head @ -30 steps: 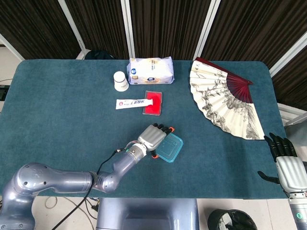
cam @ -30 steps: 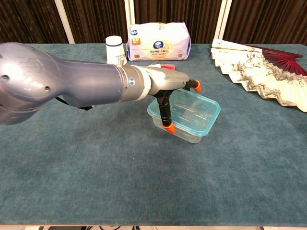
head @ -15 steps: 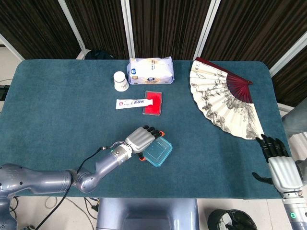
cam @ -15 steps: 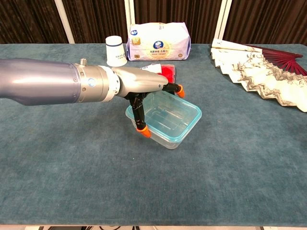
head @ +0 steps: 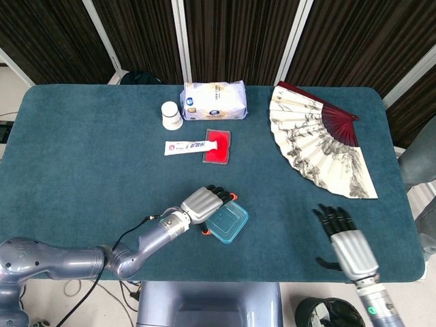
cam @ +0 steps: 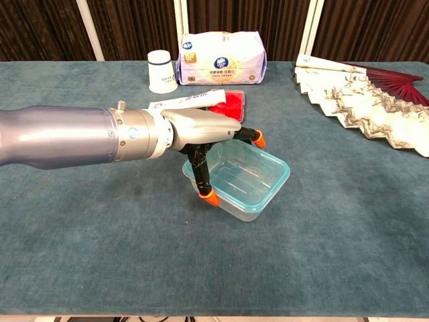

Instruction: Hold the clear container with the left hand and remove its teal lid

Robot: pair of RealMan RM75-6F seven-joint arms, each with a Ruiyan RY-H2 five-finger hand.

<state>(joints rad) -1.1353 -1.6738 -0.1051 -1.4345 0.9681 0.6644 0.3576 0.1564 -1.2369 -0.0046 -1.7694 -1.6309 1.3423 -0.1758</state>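
Note:
The clear container [head: 228, 223] with its teal-rimmed lid [cam: 268, 182] sits on the blue table near the front edge, a little left of centre. My left hand [head: 203, 204] grips it from its left end. In the chest view the left hand [cam: 200, 130] has one orange-tipped finger [cam: 210, 196] against the near wall and another over the far rim. My right hand [head: 344, 240] hovers open over the front right of the table, fingers spread, well apart from the container. The chest view does not show the right hand.
At the back stand a tissue pack [head: 213, 100] and a white cup [head: 171, 114]. A toothpaste tube [head: 190, 146] and a red box [head: 218, 145] lie behind the container. An open paper fan [head: 320, 139] covers the back right.
The left hand drew the container left and toward the front edge, then shifted it slightly right. The right hand came in from the table's right edge to the front right.

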